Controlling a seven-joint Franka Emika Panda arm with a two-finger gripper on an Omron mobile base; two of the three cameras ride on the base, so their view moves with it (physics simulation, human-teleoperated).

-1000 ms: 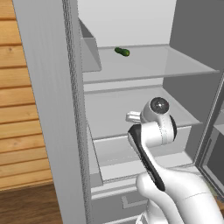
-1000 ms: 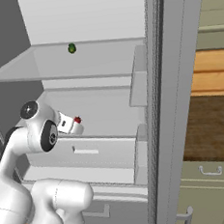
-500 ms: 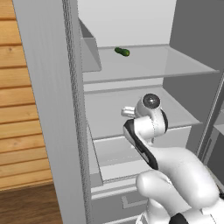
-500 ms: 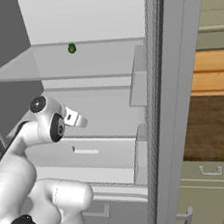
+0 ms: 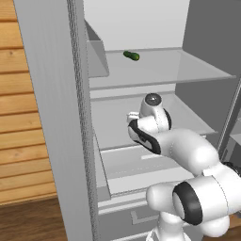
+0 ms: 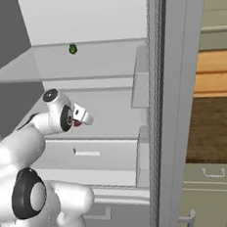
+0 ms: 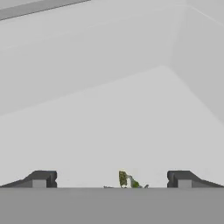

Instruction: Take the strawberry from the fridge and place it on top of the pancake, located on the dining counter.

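The fridge [image 5: 47,94] stands open, its white shelves [image 6: 110,111] showing. My gripper [image 7: 111,178] reaches over the middle shelf with its fingertips [image 7: 43,178] spread wide. The strawberry [image 7: 126,179] lies low between them, only its green top showing, and neither fingertip touches it. From the right base view a bit of the red strawberry [image 6: 77,123] peeks out just under the white hand [image 6: 83,116]. In the left base view the arm's wrist [image 5: 150,117] covers the hand and the berry. The pancake and the dining counter are out of view.
A small dark green vegetable [image 5: 131,55] [image 6: 73,49] lies on the upper glass shelf. A drawer [image 6: 90,154] sits below the middle shelf. Door bins [image 6: 138,83] line the open door on the right; wooden wall planks [image 5: 19,117] are at the left.
The arm's wrist and elbow have swung left and closer to the shelf. The hand has moved from in front of the strawberry to over it on the middle shelf. The berry and the green vegetable have not moved.
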